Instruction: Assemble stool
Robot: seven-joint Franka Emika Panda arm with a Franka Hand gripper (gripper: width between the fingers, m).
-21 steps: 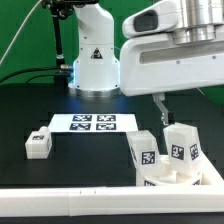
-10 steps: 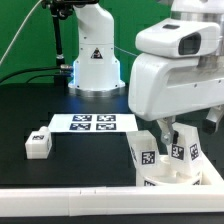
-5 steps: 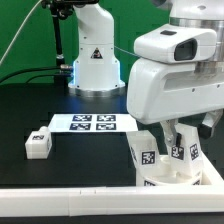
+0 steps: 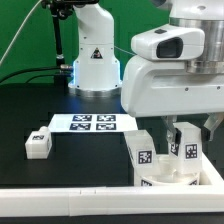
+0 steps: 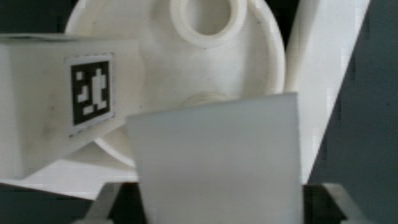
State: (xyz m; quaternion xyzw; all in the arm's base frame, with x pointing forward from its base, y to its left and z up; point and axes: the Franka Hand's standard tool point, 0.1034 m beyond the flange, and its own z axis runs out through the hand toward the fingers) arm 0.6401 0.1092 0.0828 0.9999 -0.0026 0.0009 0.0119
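In the exterior view the white stool seat (image 4: 160,181) lies at the front right with two tagged white legs standing on it, one on the left (image 4: 143,155) and one on the right (image 4: 185,152). My gripper (image 4: 180,133) is down over the right leg. In the wrist view that plain white leg (image 5: 222,160) stands between my fingers (image 5: 118,205), and the jaws are closed on it. Behind it are the round seat with its hole (image 5: 267,70) and the other tagged leg (image 5: 63,95). A third loose leg (image 4: 38,143) lies on the table at the exterior view's left.
The marker board (image 4: 95,123) lies flat in the middle of the black table. The arm's white base (image 4: 95,60) stands behind it. A long white bar (image 4: 70,205) runs along the front edge.
The arm has come down from above and a little to the exterior view's left, so its body now fills the right side and the fingers sit around the right leg. The right leg has turned, and the seat and left leg have shifted slightly left.
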